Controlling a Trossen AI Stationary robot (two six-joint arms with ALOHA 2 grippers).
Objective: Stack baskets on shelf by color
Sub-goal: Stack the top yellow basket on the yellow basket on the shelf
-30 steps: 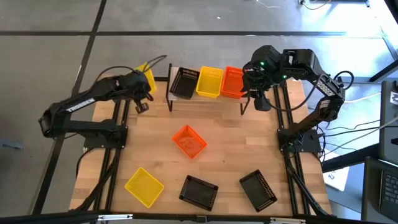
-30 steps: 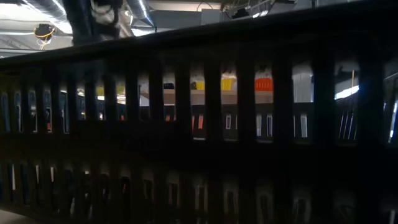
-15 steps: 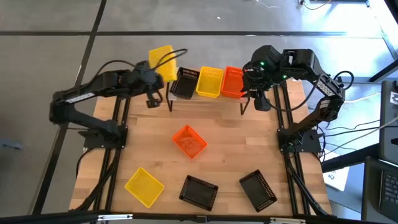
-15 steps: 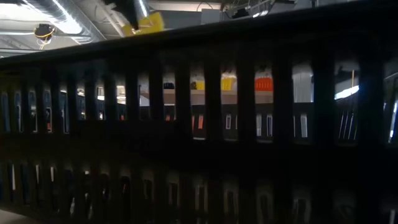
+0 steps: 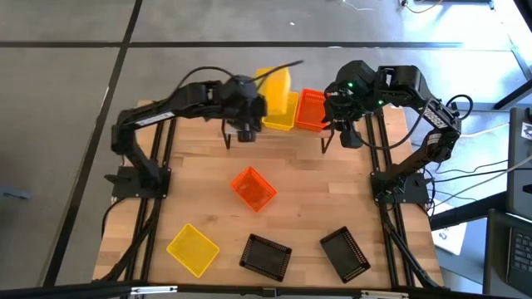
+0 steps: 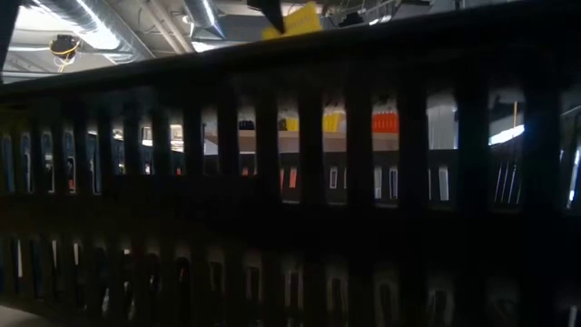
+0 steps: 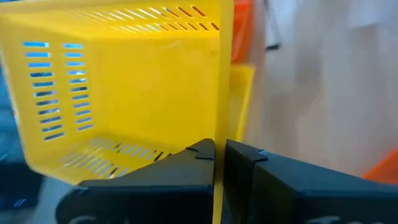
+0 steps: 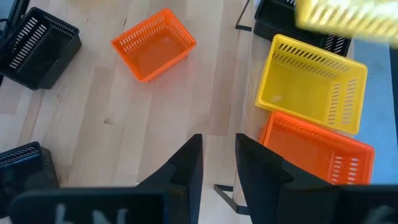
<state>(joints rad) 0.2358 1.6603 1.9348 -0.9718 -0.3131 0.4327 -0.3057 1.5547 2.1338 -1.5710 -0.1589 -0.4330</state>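
Nearest the lower edge of the high view, three baskets lie on the pale plank worktop [image 5: 291, 208]: a yellow one [image 5: 193, 248] at lower left, then two black ones, one [image 5: 266, 256] at bottom centre and one [image 5: 345, 253] to its right. All are small rectangular tubs of plastic mesh with slotted walls. Mid-frame sits an orange basket [image 5: 253, 188], turned at an angle, well apart from the rest.

Farther up, the shelf [image 5: 278, 133], a light-wood plank on thin black legs, crosses the upper centre. On it a yellow basket [image 5: 282, 119] stands just beside an orange one [image 5: 310, 110]; in the right wrist view their rims touch or nearly so, and a black basket [image 8: 283, 17] shows at the frame's top, beyond the yellow.

The left tool [image 5: 247, 131] is over the shelf's left part, upper centre of the high view. Its dark fingers are clenched on the thin side wall of a raised yellow basket [image 7: 124, 87], which hangs tilted, its smooth floor and slotted walls filling the left wrist view. In the high view that basket [image 5: 275, 81] lies above the shelf's yellow one.

The right tool [image 5: 347, 137] hangs at the shelf's right end, upper right of the frame, fingers parted and grasping nothing.
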